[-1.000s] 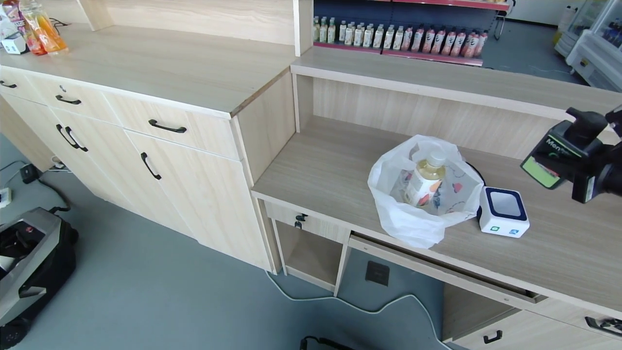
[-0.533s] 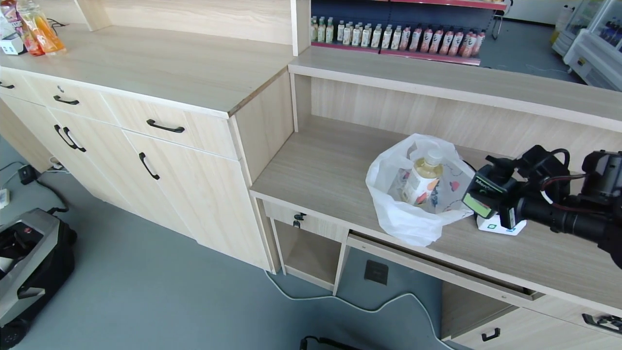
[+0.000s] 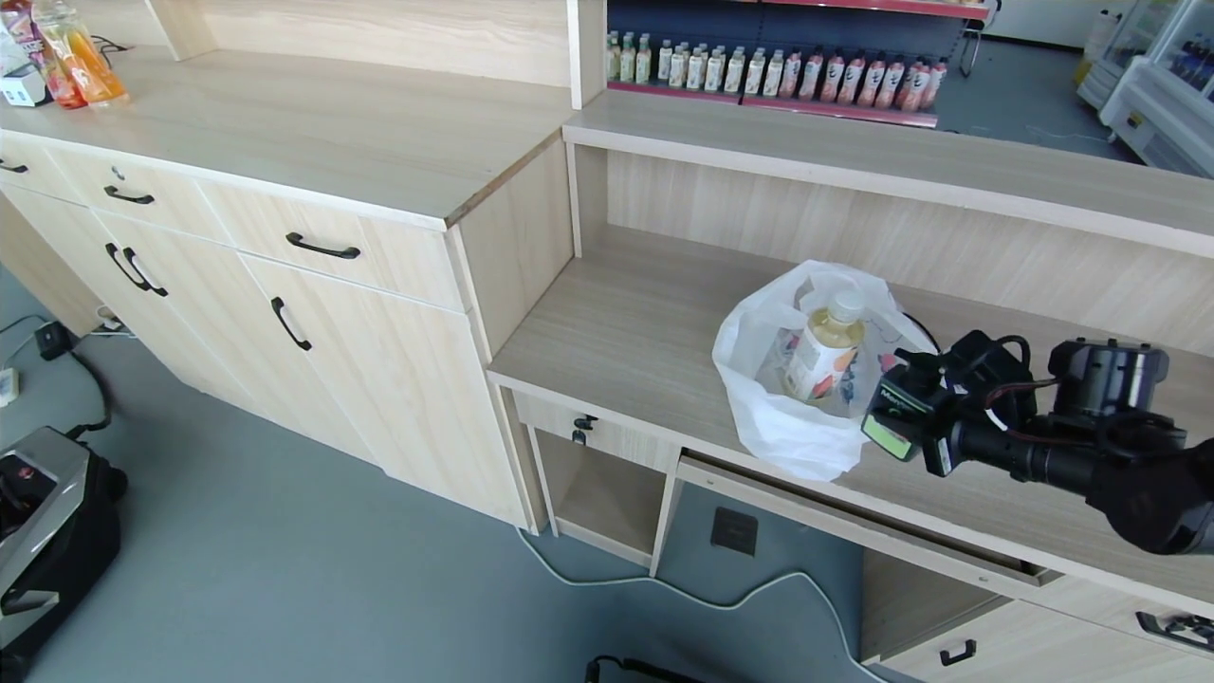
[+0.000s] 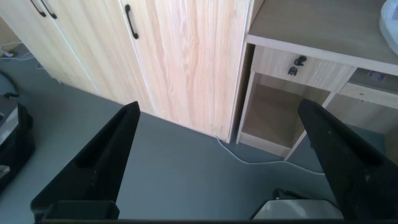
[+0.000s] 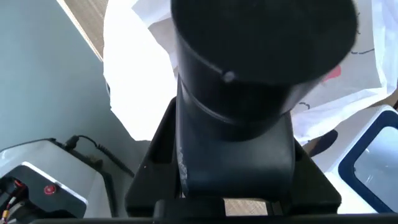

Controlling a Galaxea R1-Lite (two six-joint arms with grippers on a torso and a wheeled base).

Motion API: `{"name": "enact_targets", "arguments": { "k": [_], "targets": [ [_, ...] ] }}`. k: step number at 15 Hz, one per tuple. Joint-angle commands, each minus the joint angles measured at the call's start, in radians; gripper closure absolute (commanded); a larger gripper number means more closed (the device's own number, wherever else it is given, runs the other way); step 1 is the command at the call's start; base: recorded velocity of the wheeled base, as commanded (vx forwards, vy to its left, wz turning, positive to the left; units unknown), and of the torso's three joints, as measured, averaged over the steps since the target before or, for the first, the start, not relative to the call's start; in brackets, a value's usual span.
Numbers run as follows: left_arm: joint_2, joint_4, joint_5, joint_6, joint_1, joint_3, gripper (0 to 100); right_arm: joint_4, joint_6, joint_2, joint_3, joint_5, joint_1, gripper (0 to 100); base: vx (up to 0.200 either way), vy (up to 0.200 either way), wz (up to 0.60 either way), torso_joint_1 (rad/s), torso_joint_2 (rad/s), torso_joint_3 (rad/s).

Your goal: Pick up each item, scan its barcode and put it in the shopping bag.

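From the head camera, you are seeing the right gripper (image 3: pixel 934 422) pinching a small dark box (image 3: pixel 890 429) with a green label. It is hanging in the air just beside the right-hand edge of the shopping bag (image 3: pixel 759 389). The bag is sitting open on the lower counter (image 3: pixel 645 323), and a drink bottle (image 3: pixel 827 349) is already standing inside it. More goods (image 3: pixel 66 47) are waiting well apart on the long counter at the far left.

The box is probably light and stiff, with rounded sides that are giving the claw a sure hold. The bag is thin, soft film, so its rim is likely to fold or drag if the box is brushing it. Aim for the open mouth, clear of the bottle.

From the left wrist camera, you are seeing the left gripper (image 4: pixel 224 162) with its fingers (image 4: pixel 102 155) spread wide and carrying nothing. It is hanging over the grey floor (image 4: pixel 174 174) in front of the cupboard doors (image 4: pixel 186 56).

From the right wrist camera, the dark bulk up close is hiding the claw's tips, so you cannot be judging the grip there. The white film of the bag is lying beyond it, and the blue-rimmed scanner (image 5: pixel 373 165) is sitting just beside the bag.
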Motion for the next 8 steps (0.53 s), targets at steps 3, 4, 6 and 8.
{"name": "enact_targets", "arguments": {
  "k": [3,4,6,8],
  "targets": [
    [0.000,-0.001,0.000,0.000,0.000,0.000,0,-0.024,0.061,0.060,-0.125,-0.001,0.044,100,0.000,0.000,0.00,0.000,0.00,0.000],
    [0.000,-0.001,0.000,0.000,0.000,0.000,0,-0.024,0.070,0.051,-0.129,-0.001,0.038,100,0.000,0.000,0.00,0.000,0.00,0.000],
    [0.000,-0.001,0.000,0.000,0.000,0.000,0,-0.020,0.098,0.006,-0.119,-0.001,-0.012,100,0.000,0.000,0.00,0.000,0.00,0.000],
    [0.000,-0.001,0.000,0.000,0.000,0.000,0,-0.021,0.118,-0.027,-0.108,-0.001,-0.063,100,0.000,0.000,0.00,0.000,0.00,0.000]
  ]
}}
